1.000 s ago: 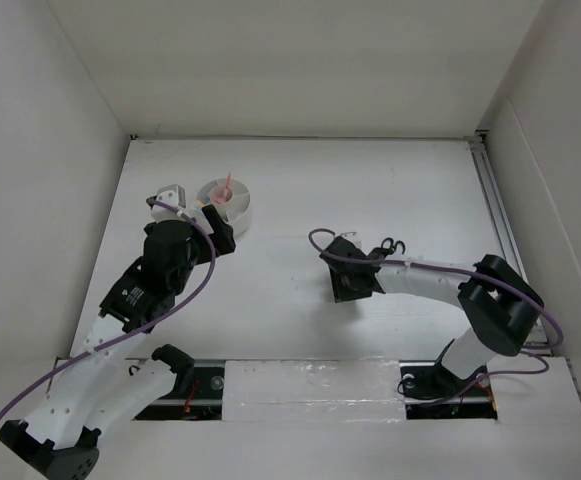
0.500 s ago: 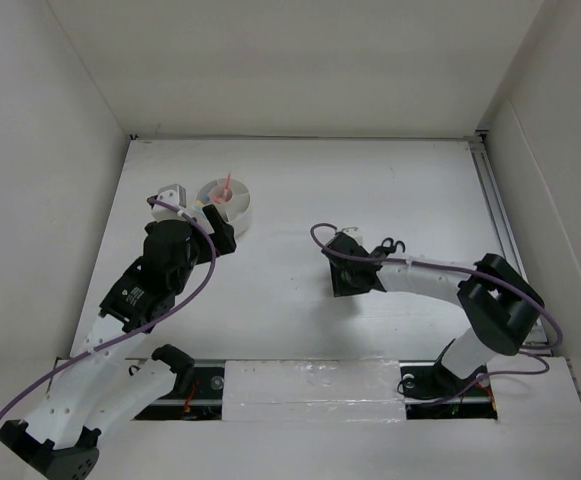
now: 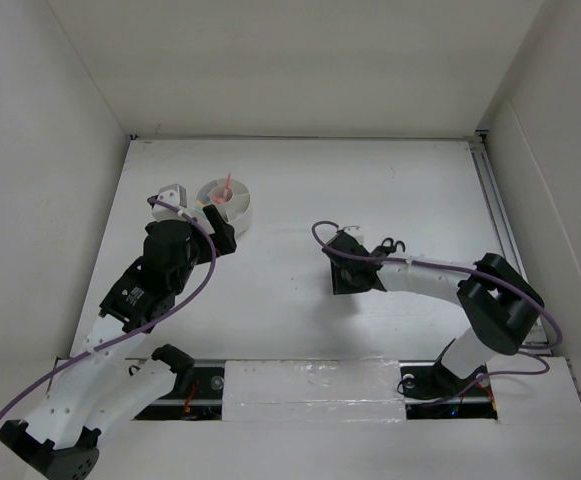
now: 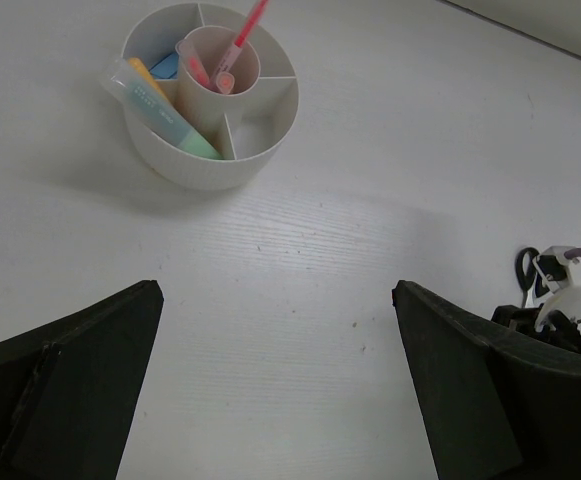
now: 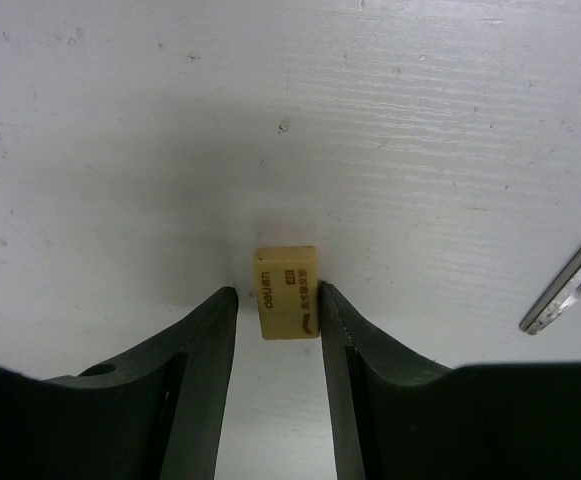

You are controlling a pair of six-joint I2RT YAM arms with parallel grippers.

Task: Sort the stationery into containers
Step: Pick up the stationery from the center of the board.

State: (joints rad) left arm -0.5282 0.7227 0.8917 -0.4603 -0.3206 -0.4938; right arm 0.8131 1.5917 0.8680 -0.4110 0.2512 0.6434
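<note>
left gripper (image 4: 278, 295): wide open and holding nothing, high over the tabletop (image 4: 390, 140) and facing the cup; same pose as a second ago
right gripper (image 5: 277, 290): partly open, lowered onto the tabletop with its jaws astride the eraser; nothing is clamped
right gripper fingers (image 5: 335, 340): one looks to be touching the side of the eraser, while a narrow gap shows between the eraser and the other
eraser (image 5: 286, 306): small tan block lying flat on the tabletop between the jaws, printed face up
change: in the top view the right wrist has edged slightly away from the arm bases and its purple cable (image 3: 322, 235) loop sits a little higher; the left arm and the cup have not moved
cup (image 4: 255, 160): round, white, divided, standing upright on the far left part of the tabletop, well apart from the eraser
pink pens (image 4: 238, 42): standing tilted in the cup's centre tube
green highlighter (image 4: 170, 110): leaning in an outer compartment, its end over the rim
blue piece (image 4: 167, 66): in an outer compartment behind the highlighter
scissors (image 3: 391, 245): flat on the tabletop just beside the right wrist; a blade tip shows at the edge of the right wrist view
</note>
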